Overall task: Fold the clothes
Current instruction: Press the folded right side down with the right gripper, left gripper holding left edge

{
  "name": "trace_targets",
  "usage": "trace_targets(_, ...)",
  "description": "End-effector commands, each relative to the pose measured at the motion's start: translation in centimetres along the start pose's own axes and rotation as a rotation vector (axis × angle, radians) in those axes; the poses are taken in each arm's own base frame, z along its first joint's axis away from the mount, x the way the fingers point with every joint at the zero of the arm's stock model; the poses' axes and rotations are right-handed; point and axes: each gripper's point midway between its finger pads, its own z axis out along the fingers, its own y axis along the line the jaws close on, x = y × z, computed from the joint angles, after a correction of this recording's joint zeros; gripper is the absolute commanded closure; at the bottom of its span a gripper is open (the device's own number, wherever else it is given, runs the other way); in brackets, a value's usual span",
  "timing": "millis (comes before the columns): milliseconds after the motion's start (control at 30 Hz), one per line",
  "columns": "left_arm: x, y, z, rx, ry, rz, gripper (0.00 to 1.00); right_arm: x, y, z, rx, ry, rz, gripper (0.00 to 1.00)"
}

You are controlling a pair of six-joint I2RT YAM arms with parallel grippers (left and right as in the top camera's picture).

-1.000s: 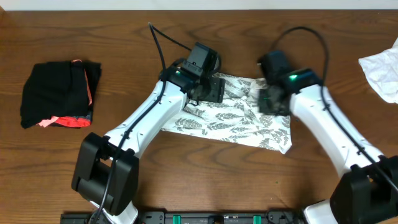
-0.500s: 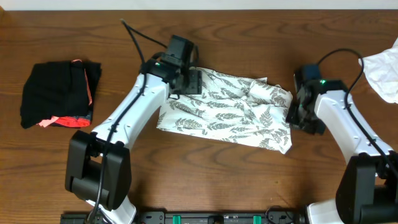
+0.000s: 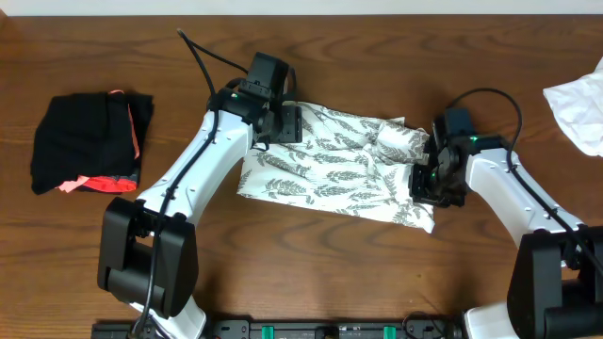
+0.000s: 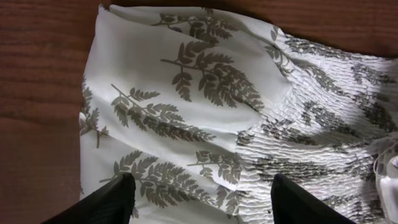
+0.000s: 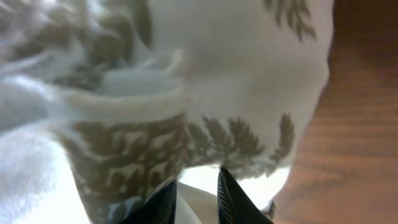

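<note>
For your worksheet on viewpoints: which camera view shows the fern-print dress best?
Overhead: nearly the whole dress shows, from end to end. The left wrist view shows a wide stretch, sharply; the right wrist view shows only a blurred edge.

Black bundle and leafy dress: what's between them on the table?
Just bare wooden table between the black bundle and the dress; the left arm crosses above it. The overhead view shows this.

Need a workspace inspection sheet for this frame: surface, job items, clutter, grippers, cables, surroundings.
Surface: brown wooden table.
Job's things: dress lies mid-table, right end bunched.
Clutter: black bundle at far left; white cloth at right edge.
Grippers: left gripper open above the dress's left end; right gripper slightly open at the dress's right edge.
Cables: left arm's cable and right arm's cable loop above the wrists.
Surroundings: nothing seen.
</note>
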Motion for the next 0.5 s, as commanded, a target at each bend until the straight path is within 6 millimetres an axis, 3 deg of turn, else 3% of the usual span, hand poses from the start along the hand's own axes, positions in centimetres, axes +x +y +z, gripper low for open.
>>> trace_targets(0, 0.0, 0.3, 0.3, -0.015, 0.005, -0.010, 0.30, -0.4, 1.9, -0.8, -0.086, -0.033, -0.103, 0.79)
trace_targets(200, 0.1, 0.3, 0.3, -0.016, 0.009, -0.010, 0.30, -0.4, 6.0, -1.3, -0.288, -0.061, -0.333, 0.79)
trace_targets(467, 0.5, 0.5, 0.3, -0.022, 0.025, -0.012, 0.30, -0.6, 6.8, -0.4, -0.170, -0.093, -0.364, 0.78)
